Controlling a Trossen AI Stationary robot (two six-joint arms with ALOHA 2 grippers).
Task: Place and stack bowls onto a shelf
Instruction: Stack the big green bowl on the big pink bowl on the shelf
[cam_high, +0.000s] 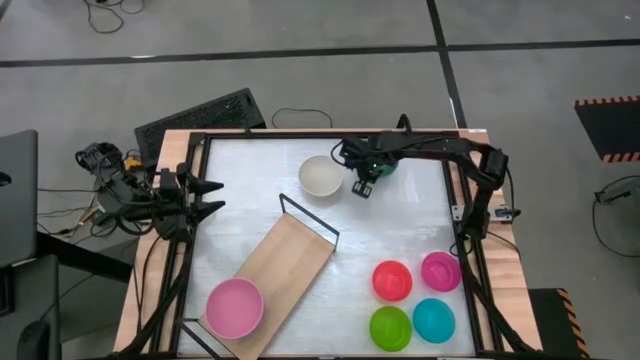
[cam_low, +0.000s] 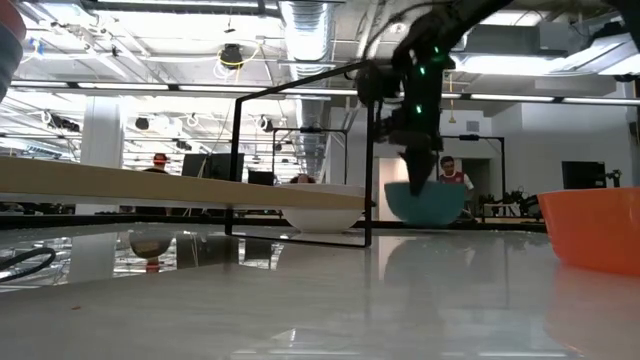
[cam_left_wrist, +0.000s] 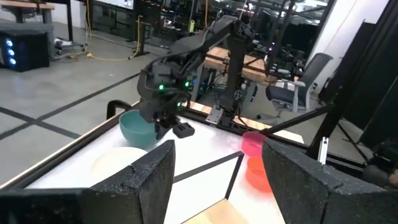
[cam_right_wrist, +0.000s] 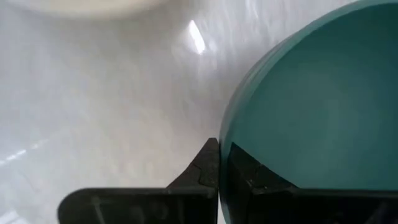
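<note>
My right fingers (cam_right_wrist: 217, 163) are clamping the rim of the dark green bowl (cam_right_wrist: 311, 99), one finger inside, one outside, wall pinched between. The right gripper (cam_high: 366, 181) is sitting at the far side of the counter (cam_high: 400, 225), just beside the cream bowl (cam_high: 320, 176). In the low view the green bowl (cam_low: 425, 202) is looking slightly off the surface, but I can't confirm clearance.

Step in hand, as I'm reading it: picking up the green bowl for stacking in the cream bowl.

The shelf is lying diagonally mid-counter, with the pink bowl (cam_high: 235, 306) already sitting on its near end. Red (cam_high: 392, 280), magenta (cam_high: 440, 270), lime (cam_high: 390, 327) and cyan (cam_high: 434, 319) bowls are waiting at the near right, well apart from the shelf.

Next move is calling for a clean lift, clearing the cream bowl's rim, then setting down inside it.

My left gripper (cam_high: 205, 197) is parking at the left edge, fingers (cam_left_wrist: 149, 180) spread, holding nothing.
</note>
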